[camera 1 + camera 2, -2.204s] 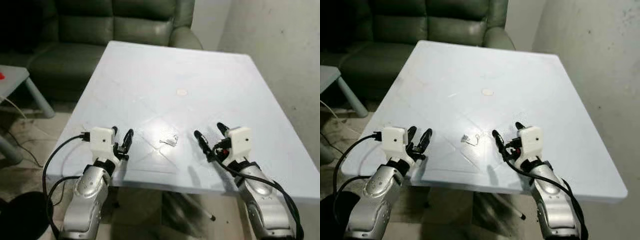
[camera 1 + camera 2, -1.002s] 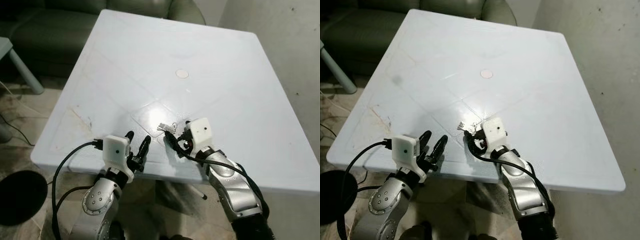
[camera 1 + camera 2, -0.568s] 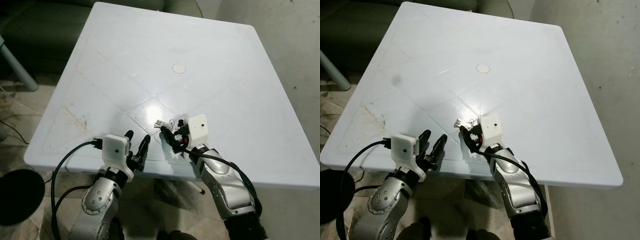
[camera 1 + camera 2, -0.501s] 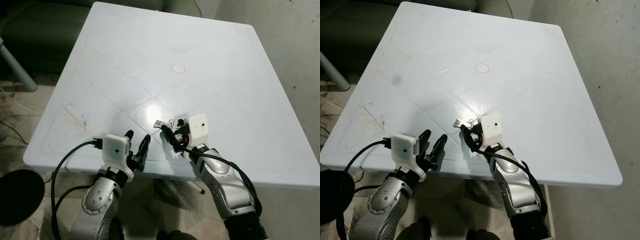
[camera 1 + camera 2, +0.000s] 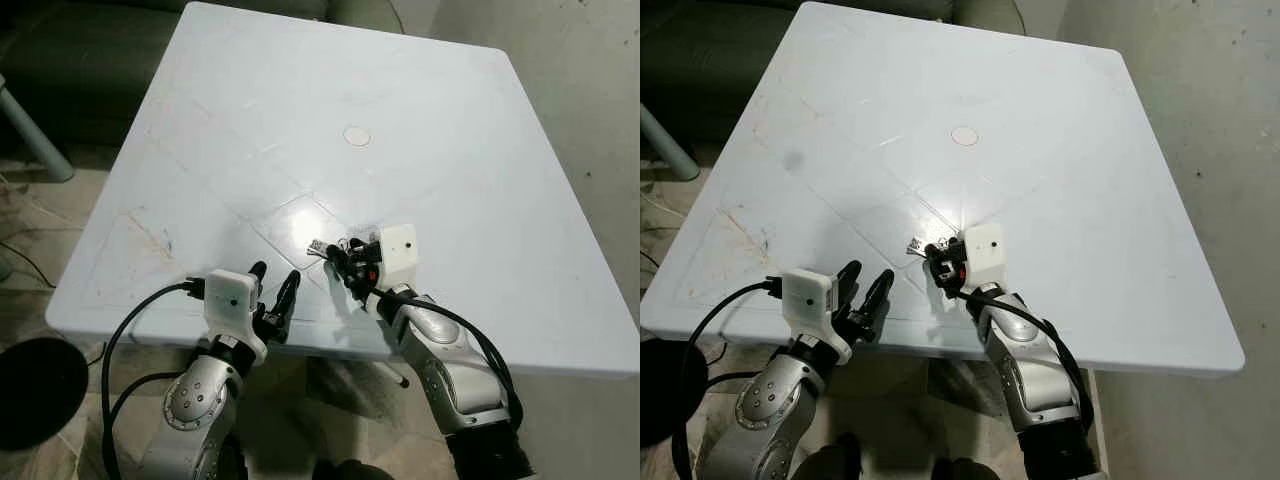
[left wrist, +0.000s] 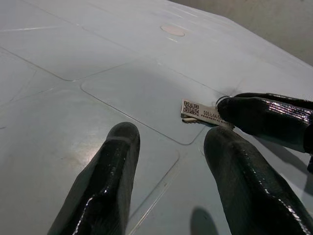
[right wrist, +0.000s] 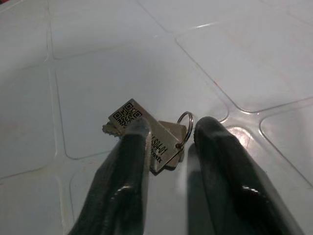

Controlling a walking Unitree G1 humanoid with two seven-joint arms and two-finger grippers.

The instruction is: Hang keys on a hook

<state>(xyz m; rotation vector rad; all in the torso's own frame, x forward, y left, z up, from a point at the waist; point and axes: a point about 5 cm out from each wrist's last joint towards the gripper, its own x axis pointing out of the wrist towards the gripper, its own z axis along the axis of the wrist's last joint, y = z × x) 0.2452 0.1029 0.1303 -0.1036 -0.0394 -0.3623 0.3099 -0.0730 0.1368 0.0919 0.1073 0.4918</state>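
Right pincer straddling the keys on the surface

The right pincer (image 7: 168, 147) is down at the surface (image 5: 450, 150) with its two fingers slightly apart, one finger (image 7: 132, 147) lying over the tagged key and the other just beside the ring at its 3 o'clock; it does not yet look pinched shut. The keys (image 7: 149, 134) lie flat near the surface's front middle: a small metal bunch with a printed code tag (image 6: 201, 112) and a thin split ring (image 7: 185, 120). They are probably light, stiff and slick, and so low against the hard top that a finger may skate over them. The stacked blades by the ring look like the best hold, leaving the ring free for a hook. The left pincer (image 5: 270, 290) hovers spread at the keys' 7 o'clock, near the front edge.
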